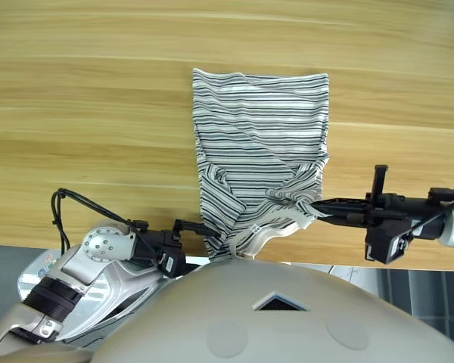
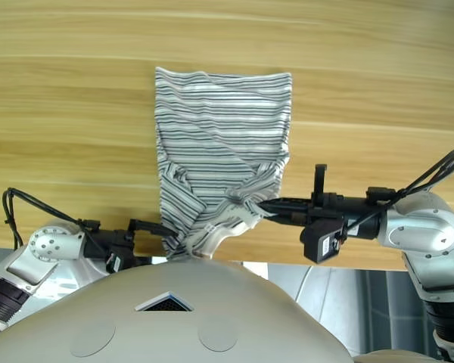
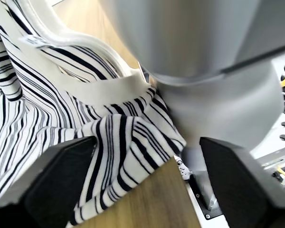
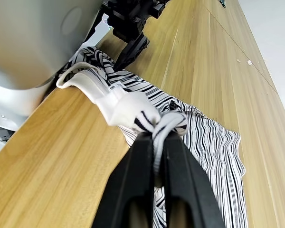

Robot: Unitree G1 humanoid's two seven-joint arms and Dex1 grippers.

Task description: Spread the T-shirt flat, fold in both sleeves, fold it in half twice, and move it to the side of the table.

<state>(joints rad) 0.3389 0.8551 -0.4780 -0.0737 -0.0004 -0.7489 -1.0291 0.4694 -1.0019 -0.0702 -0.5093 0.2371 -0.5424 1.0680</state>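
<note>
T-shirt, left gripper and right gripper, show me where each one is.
T-shirt point(image 1: 261, 121): left eye view, on its flat striped body.
left gripper point(image 3: 147, 145): left wrist view, midway between its open fingers.
right gripper point(image 4: 154, 140): right wrist view, at the tips pinching the T-shirt.

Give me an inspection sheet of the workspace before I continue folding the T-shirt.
Surface: wooden table, grain running side to side.
Job's things: striped T-shirt lies as a broad rectangle; far hem flat, near end bunched at the table's near edge.
Clutter: nothing seen.
Grippers: right gripper shut on bunched fabric beside the collar; left gripper open at the shirt's near left corner, fabric between its fingers.
Cables: left-arm cable loops above the wrist; right-arm cable arcs over the forearm; neither touches the shirt.
Surroundings: grey floor past the table's near edge.
</note>
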